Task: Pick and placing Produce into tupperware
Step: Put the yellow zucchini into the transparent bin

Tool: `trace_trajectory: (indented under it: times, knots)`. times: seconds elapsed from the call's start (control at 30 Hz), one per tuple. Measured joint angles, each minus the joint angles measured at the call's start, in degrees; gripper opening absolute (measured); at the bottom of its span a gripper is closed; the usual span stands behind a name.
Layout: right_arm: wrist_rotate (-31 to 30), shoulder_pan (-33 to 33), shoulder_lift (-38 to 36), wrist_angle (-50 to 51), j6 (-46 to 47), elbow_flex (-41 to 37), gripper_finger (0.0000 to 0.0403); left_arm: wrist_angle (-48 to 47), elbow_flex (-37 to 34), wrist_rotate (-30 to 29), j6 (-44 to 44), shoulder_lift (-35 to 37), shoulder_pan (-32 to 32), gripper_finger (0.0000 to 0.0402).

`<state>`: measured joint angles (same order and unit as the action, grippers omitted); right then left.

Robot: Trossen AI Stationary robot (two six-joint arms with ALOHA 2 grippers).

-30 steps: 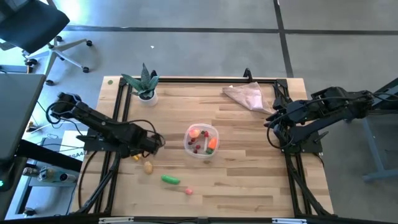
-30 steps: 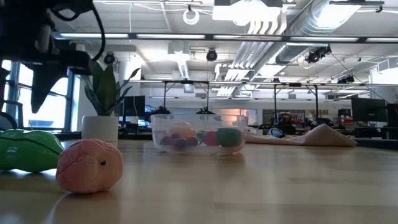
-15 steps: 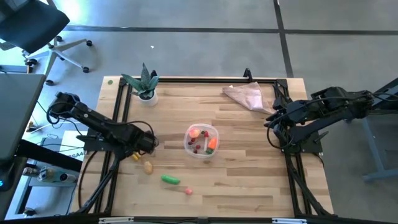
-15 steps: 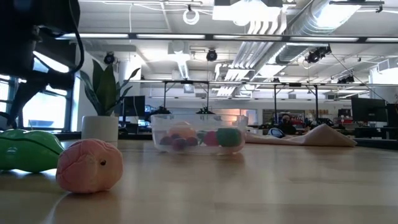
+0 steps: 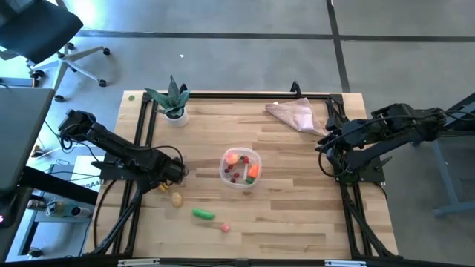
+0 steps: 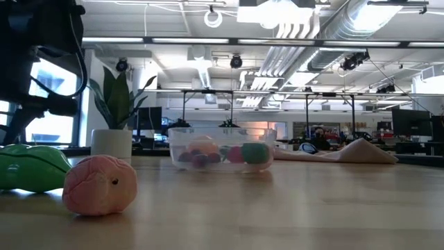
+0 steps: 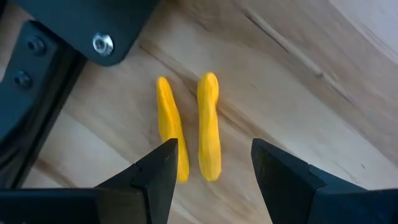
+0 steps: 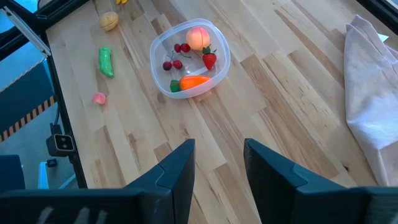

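A: Where's the tupperware [image 5: 240,167]? And what's in it?

B: Mid-surface [image 5: 297,215]. Holding a peach-coloured piece [image 8: 198,37], strawberry [image 8: 209,60], carrot [image 8: 194,81] and dark-red cherries [image 8: 174,56].

A: Left hand [image 7: 211,168]?

B: Well to the tupperware's left, spread wide and grasping nothing, poised over two yellow pieces [image 7: 189,127] lying side by side.

A: Other produce?

B: Potato [image 5: 177,198], green pod [image 5: 203,213] and pink piece [image 5: 225,228], all outside the tupperware, on its left-arm side toward the front edge.

A: Right hand [image 8: 214,165]?

B: Far off to the tupperware's right, released, fingers apart.

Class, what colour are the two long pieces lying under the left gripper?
Yellow pieces; the left wrist view shows them best.
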<state>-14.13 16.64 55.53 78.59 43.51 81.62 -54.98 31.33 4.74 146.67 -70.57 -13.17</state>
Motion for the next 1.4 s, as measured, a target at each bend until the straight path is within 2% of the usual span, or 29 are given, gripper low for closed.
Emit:
trace_trajectory:
  times: [0.43,0.87,1.4]
  knots:
    - [0.0,0.0,0.0,0.0,0.0,0.0,0.013,5.2,-4.0,-0.3,-1.5,0.2,0.0,0.0193]
    - [0.0,0.0,0.0,0.0,0.0,0.0,0.013,2.6,-1.4,-3.7,-5.5,-0.1,0.0,0.0193]
    - [0.0,0.0,0.0,0.0,0.0,0.0,0.013,1.6,-1.3,-2.9,-6.1,-0.1,0.0,0.0193]
